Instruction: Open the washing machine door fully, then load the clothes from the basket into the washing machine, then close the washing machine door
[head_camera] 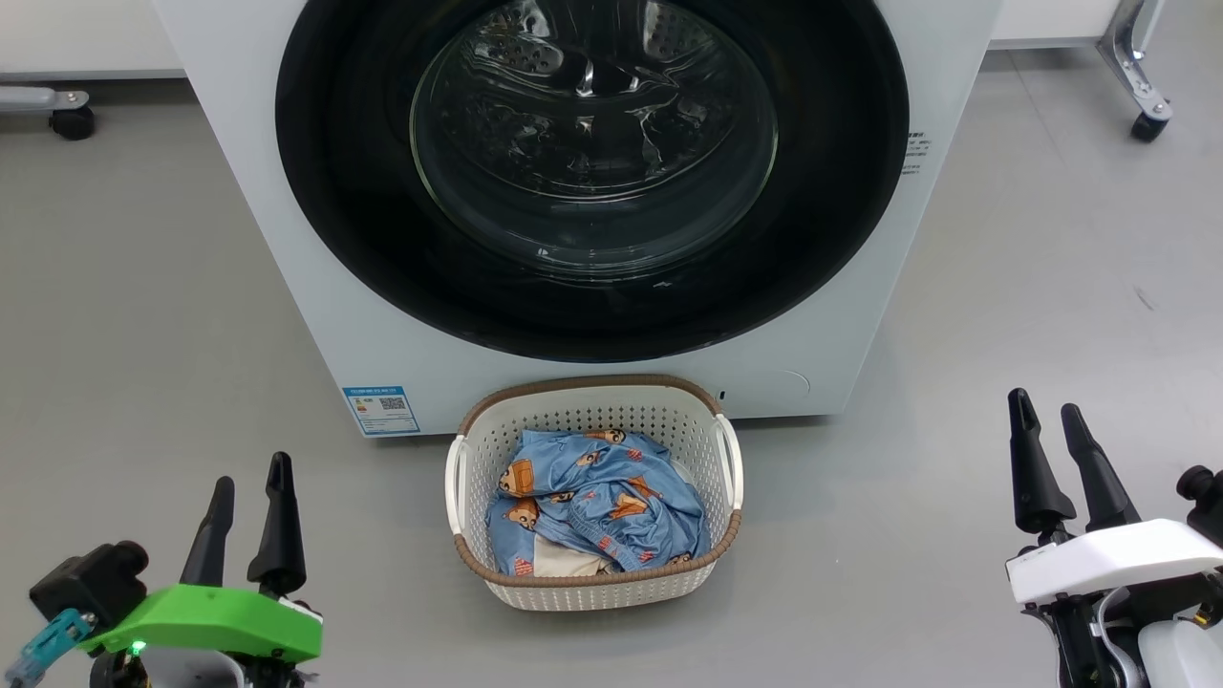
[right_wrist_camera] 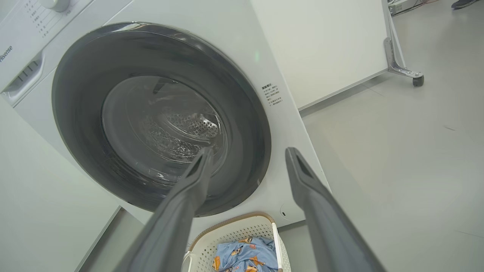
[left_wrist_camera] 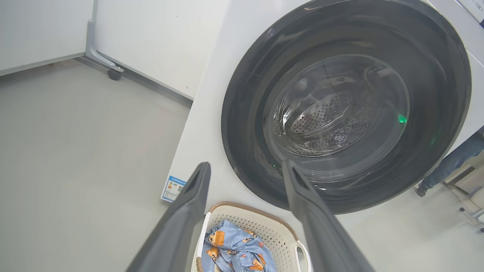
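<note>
Head view, and we're on the start line. The left tool (head_camera: 250, 473) sits low with its two dark fingers apart, holding nothing. The right tool (head_camera: 1044, 403) mirrors it, fingers spread and empty. Ahead of both and between them stands the washing machine (head_camera: 287, 287). The washing machine door (head_camera: 592, 143) is shut flat against its front, a glossy black rim all round the glass bowl. Nearer than that, ahead and inward of each tool, the basket (head_camera: 592, 418) rests on the floor (head_camera: 143, 334) right up against the machine's base. The clothes (head_camera: 592, 506) are bundled inside it, blue with orange bears.

The door comes first, by my read. Both tools are well apart from the rim. I can't pick out a handle or a hinge from here, so which side to pull from needs settling before committing. The smart play is to bring one tool up to the rim's edge with fingers wide and catch the lip rather than the slick face. Then pull along the door's arc, not straight back. Swing it all the way open, passing above the basket without clipping it, with the other tool out of the sweep.
</note>
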Robot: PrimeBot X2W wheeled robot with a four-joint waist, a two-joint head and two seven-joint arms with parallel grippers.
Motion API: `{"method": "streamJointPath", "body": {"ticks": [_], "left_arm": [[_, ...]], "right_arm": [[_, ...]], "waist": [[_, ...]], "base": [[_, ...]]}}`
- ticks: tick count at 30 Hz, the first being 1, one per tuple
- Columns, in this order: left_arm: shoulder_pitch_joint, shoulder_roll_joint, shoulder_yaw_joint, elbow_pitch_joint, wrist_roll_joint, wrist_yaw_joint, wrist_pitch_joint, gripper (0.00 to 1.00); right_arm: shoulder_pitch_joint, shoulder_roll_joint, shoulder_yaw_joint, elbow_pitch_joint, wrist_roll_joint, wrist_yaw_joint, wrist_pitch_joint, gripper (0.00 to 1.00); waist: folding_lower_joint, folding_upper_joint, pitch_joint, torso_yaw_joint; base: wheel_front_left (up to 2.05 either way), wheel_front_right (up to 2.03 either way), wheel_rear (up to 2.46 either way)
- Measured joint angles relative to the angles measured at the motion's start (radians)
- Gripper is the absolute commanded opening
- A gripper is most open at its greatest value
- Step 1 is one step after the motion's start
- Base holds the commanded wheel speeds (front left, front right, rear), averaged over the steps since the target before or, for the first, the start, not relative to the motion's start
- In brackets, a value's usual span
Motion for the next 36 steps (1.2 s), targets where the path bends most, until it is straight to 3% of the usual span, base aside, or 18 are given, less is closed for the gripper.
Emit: {"method": "streamJointPath", "body": {"ticks": [12, 36], "left_arm": [[0.003, 0.031, -0.051, -0.013, 0.256, 0.000, -0.040, 1.00], [0.023, 0.030, -0.060, -0.046, 0.658, -0.001, -0.129, 1.00]], "right_arm": [[0.000, -0.018, 0.029, -0.013, -0.212, 0.000, -0.044, 1.00], [0.009, -0.040, 0.065, -0.037, -0.592, 0.000, -0.136, 1.00]], "waist": [[0.0000, 0.0000, 0.000, 0.001], [0.0000, 0.0000, -0.003, 0.011]], "base": [[0.00, 0.00, 0.00], [0.00, 0.00, 0.00]]}}
